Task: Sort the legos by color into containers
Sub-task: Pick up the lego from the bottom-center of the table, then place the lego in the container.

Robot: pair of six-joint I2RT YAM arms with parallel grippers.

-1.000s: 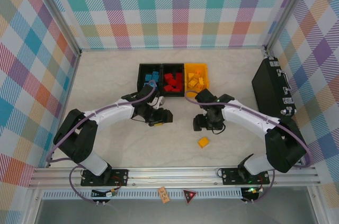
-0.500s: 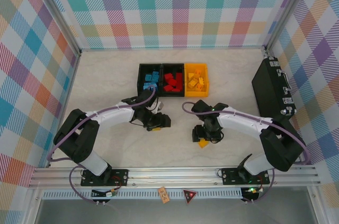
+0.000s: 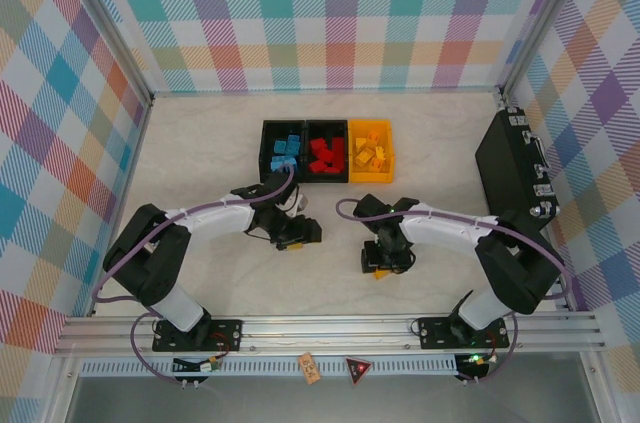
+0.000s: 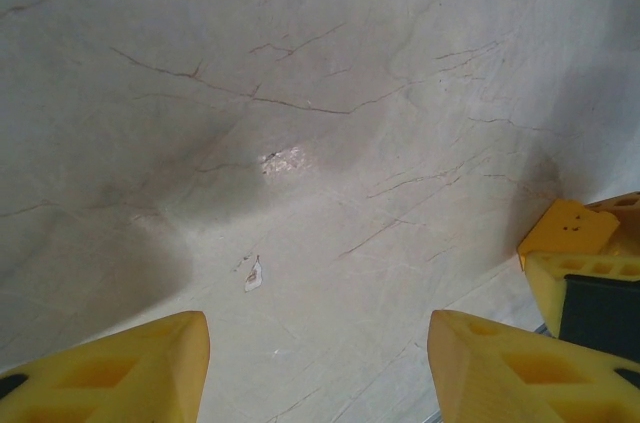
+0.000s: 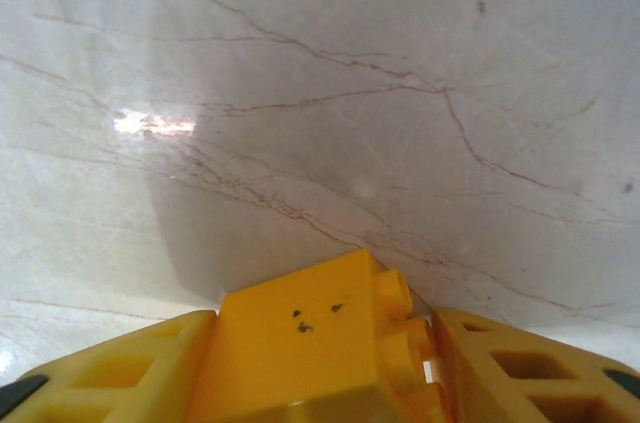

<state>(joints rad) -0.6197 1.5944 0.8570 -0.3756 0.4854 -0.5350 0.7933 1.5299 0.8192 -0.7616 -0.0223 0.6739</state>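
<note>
The right gripper (image 3: 384,259) is down at the counter (image 3: 200,143), well short of the bins. Its wrist view shows a yellow brick (image 5: 300,338) wedged between the two fingers (image 5: 110,378); one finger lies flat against a smooth side, the other meets the studs, with a thin sliver of light beside them. So this gripper is closed about the brick, though I cannot tell how firmly, nor whether the brick has left the counter. The left gripper (image 4: 318,335) sits low over the counter on the other side; its fingers are well apart with only bare counter between them, and it holds nothing.

The step in hand looks like lifting this brick and carrying it to the yellow bin (image 3: 390,148), the right-hand one of three set touching in a row at the back. The chief risk, as I judge it, is the hold; studs give a finger a small, rounded footing, and the brick sits out at the fingertips, so it may twist or squirt free on the lift, and a drop on the way would send it skittering. The release wants care too; the black bin (image 3: 327,124) of red bricks (image 3: 325,153) touches the yellow one, so letting go too far left would put the brick among the wrong colour.
</note>
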